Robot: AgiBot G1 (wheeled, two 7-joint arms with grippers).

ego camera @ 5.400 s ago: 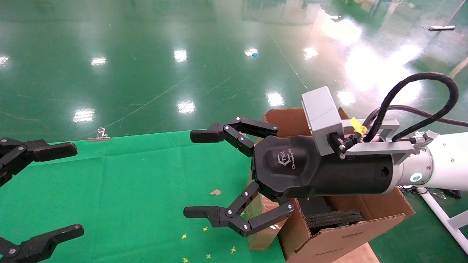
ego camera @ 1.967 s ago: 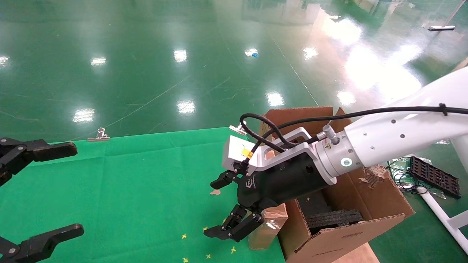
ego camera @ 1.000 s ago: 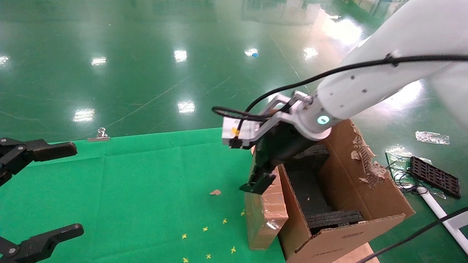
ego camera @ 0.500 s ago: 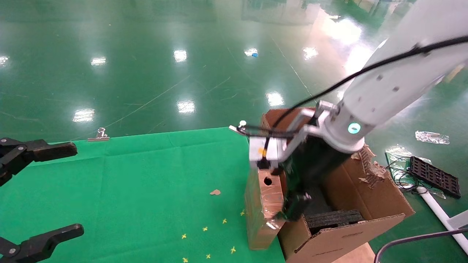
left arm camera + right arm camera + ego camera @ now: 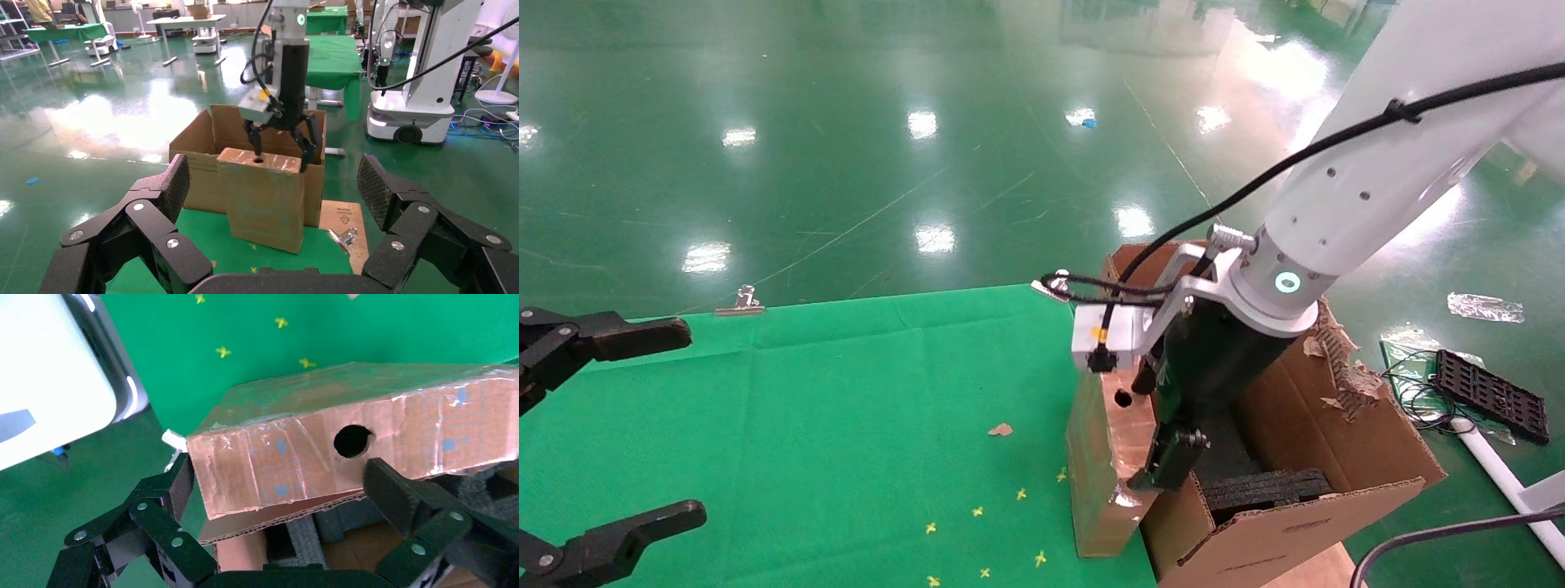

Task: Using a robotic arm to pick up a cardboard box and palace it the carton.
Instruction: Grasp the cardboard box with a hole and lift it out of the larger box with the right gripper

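Note:
The cardboard box (image 5: 1109, 457) stands on end on the green cloth, against the outer wall of the carton (image 5: 1303, 506). Its top face carries the round hole. My right gripper (image 5: 1158, 418) hangs straight down over that top end and is open. In the right wrist view one finger (image 5: 173, 489) sits beside the box's (image 5: 287, 459) end edge, and the other finger (image 5: 392, 489) sits by the hole, over the carton's wall. The left wrist view shows the box (image 5: 263, 199) with the right gripper (image 5: 283, 146) astride its top. My left gripper (image 5: 609, 429) is parked open at the cloth's left edge.
Black foam (image 5: 1258, 488) lines the carton, whose far flap is torn. A metal clip (image 5: 738, 304) holds the cloth's back edge; another clip (image 5: 343, 236) lies beside the box. A black tray (image 5: 1487, 396) and cables lie on the floor to the right.
My right gripper swung from the box's cloth side across to above its top end and the carton's wall, turning to point straight down. The box has stayed put. The left arm is unmoved.

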